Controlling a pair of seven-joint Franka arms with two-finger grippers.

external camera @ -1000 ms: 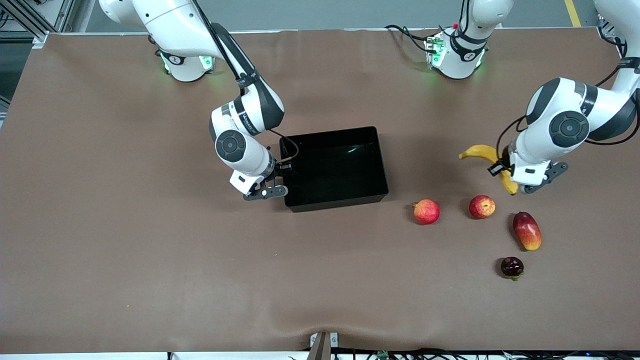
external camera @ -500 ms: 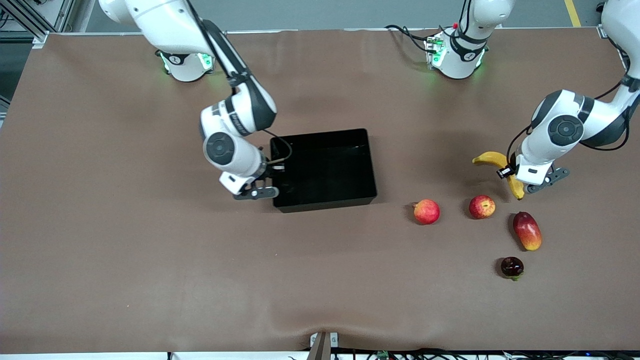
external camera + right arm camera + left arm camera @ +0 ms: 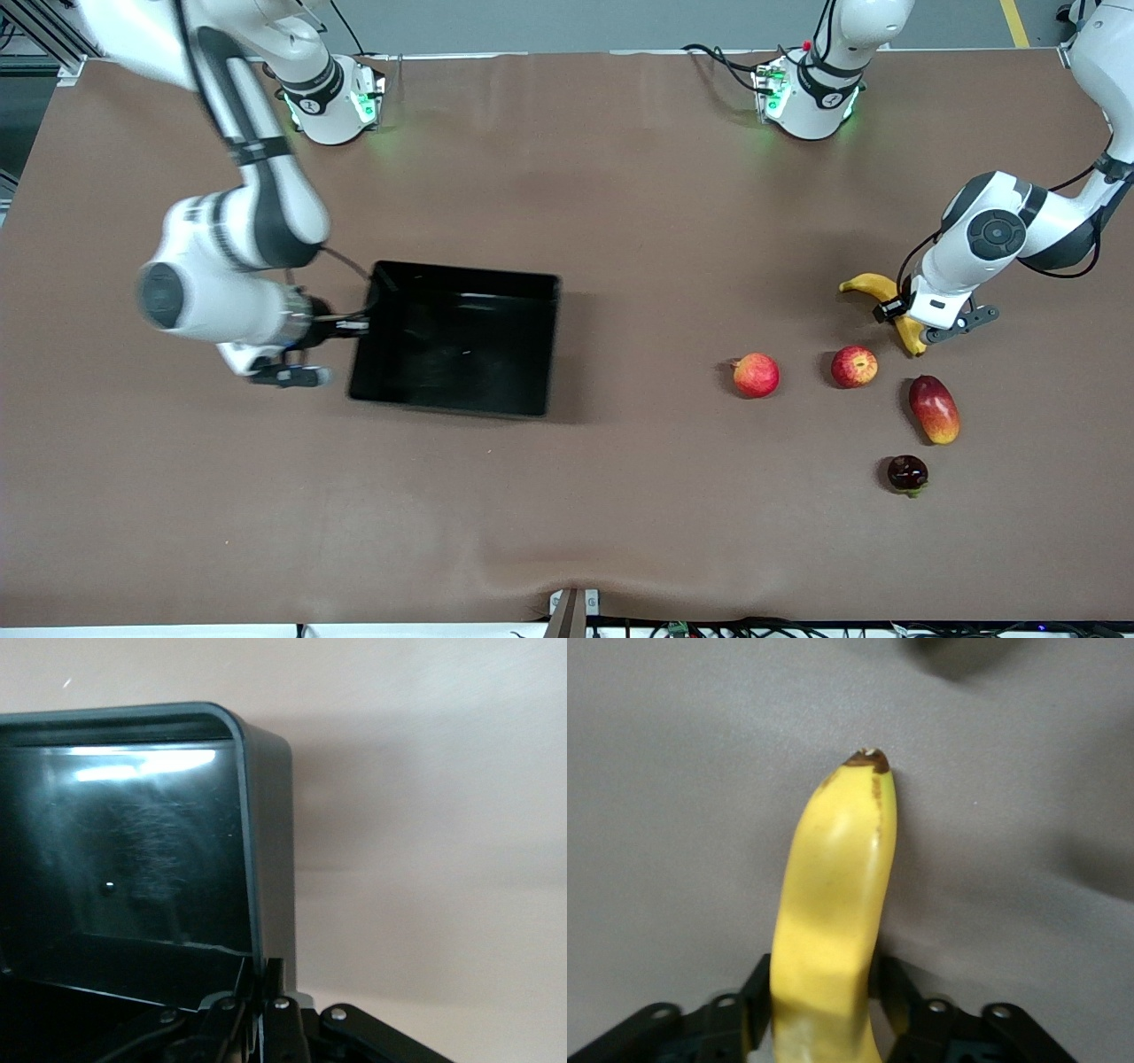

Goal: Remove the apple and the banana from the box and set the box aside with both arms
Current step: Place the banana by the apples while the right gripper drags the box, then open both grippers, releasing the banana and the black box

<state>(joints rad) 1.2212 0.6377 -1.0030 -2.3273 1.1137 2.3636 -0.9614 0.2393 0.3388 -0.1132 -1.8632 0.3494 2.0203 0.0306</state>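
The black box (image 3: 456, 350) hangs a little above the table near the right arm's end, casting a shadow beside it. My right gripper (image 3: 359, 326) is shut on its short wall (image 3: 275, 904), with the fingers pinched on the rim in the right wrist view. The yellow banana (image 3: 886, 297) lies on the table at the left arm's end. My left gripper (image 3: 917, 332) straddles it, open by a narrow gap, and the banana (image 3: 837, 886) runs out between the fingers. Two red apples (image 3: 755, 375) (image 3: 854, 366) sit nearer the front camera than the banana.
A red-and-yellow mango (image 3: 934, 409) and a small dark purple fruit (image 3: 907, 473) lie near the apples, closer to the front camera. The brown table (image 3: 620, 221) stretches between the box and the fruits.
My right arm has carried the box from the table's middle toward its own end. The left gripper has lowered the banana onto the table and eased its fingers apart.
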